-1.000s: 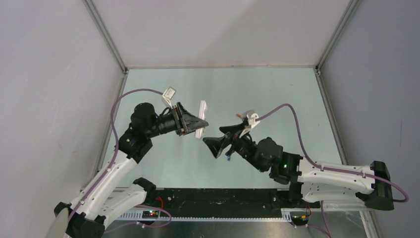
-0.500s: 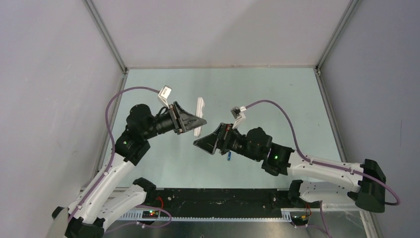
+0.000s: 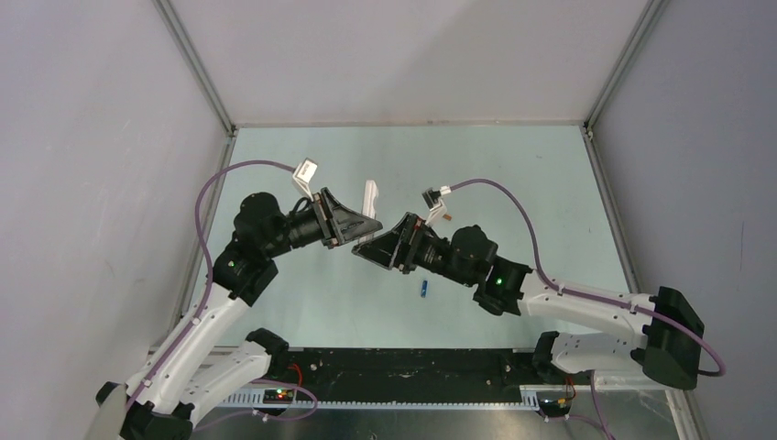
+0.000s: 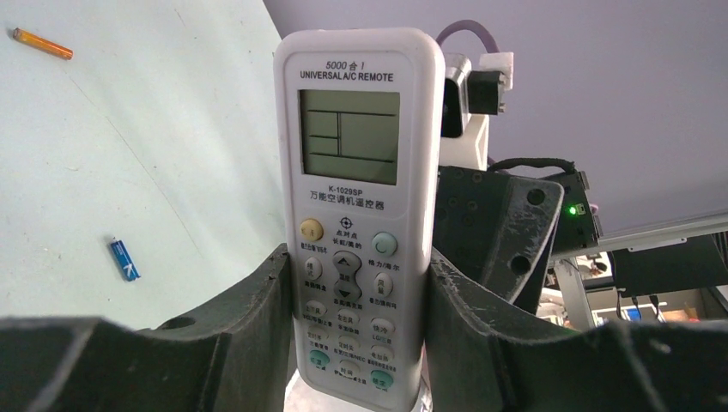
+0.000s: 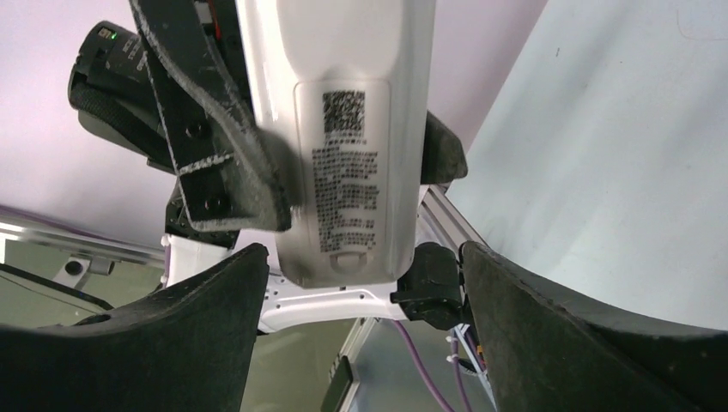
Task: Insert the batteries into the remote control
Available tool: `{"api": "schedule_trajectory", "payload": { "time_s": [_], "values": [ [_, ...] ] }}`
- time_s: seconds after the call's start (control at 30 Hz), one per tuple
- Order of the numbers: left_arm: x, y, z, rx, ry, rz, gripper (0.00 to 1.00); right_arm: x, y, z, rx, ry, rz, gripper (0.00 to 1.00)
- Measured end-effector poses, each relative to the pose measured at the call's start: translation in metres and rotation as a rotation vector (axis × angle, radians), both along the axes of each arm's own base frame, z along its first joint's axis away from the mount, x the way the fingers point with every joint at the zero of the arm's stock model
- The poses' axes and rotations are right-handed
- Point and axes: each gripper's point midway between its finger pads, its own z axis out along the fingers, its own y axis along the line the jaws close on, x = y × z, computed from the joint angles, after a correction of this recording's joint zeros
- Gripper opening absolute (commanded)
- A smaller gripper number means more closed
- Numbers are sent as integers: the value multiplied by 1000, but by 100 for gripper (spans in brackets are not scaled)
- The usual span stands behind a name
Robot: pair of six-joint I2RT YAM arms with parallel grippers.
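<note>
Snugly clamped, rounded white plastic remote control [image 4: 352, 215], scuffed black left pincer [image 4: 358, 262]

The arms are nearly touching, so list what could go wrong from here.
1. The remote control hangs in the air, clamped only by the left jaws across its lower half. If the open right jaws flanking its end push unevenly, it may twist or slip out.
2. The two sets of jaws sit very close together and could collide.
3. The blue battery lies loose on the table beside the right arm. A sweep might roll it away.
</note>
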Motion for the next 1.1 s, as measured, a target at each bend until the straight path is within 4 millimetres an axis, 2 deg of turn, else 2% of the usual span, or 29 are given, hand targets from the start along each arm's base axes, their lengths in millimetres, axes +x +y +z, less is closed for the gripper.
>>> {"api": "schedule_trajectory", "payload": {
  "time_s": [0.13,0.27,0.33,0.37,0.5,0.7,0.83,1.1],
  "values": [
    [-1,0,0,0,-1,-2,0,6,4,-1,12,13,1,75],
    [-1,0,-3,1,1,-1,3,8,7,1,27,20,10,60],
    [-2,0,-4,2,2,-1,9,7,8,3,38,21,19,53],
    [-2,0,-4,2,1,0,15,7,9,5,42,20,23,47],
    [-2,0,-4,2,-3,-1,35,4,10,5,43,19,40,34],
    [-3,1,-6,13,-9,-8,64,2,10,2,21,13,55,29],
    [-2,1,-8,32,-37,-9,77,-3,7,-10,-50,-18,70,27],
    [-3,2,-10,61,-80,-22,80,-12,-7,-39,-252,-160,126,27]
  ]
}}
